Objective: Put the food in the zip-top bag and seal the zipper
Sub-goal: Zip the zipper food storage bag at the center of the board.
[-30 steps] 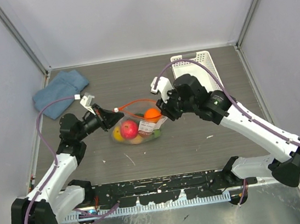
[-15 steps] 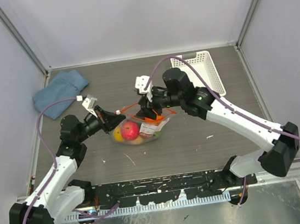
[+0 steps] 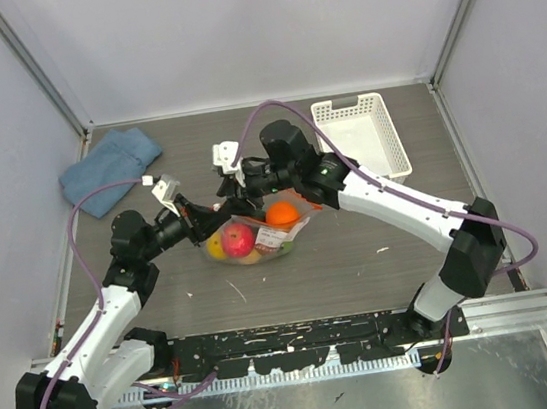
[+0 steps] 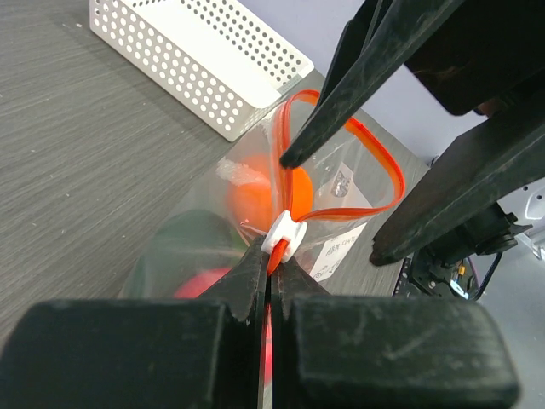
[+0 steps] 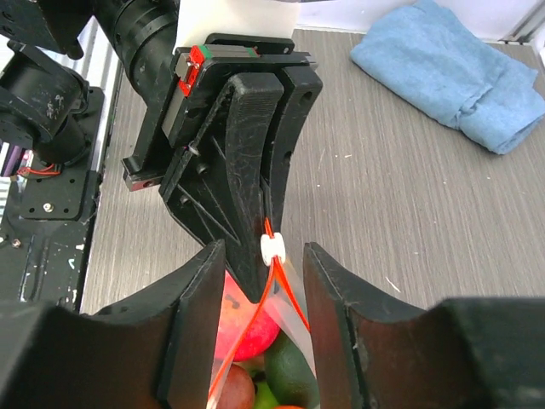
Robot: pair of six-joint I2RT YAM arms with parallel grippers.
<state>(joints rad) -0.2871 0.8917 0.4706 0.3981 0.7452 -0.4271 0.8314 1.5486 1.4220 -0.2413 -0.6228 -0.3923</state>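
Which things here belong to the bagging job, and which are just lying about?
Job: zip-top bag, food inside it, zipper, left gripper shut on the zipper, right gripper open around it.
Lying about: white basket, blue cloth.

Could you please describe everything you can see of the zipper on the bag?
The zipper is a thin red-orange plastic strip along the mouth of the clear zip-top bag, carrying a small white slider. Beyond the slider its two tracks bow apart into an open loop, so that stretch is unsealed. The left claw is shut on the strip right beside the slider. The right claw is open, its fingers either side of the slider, not gripping it.
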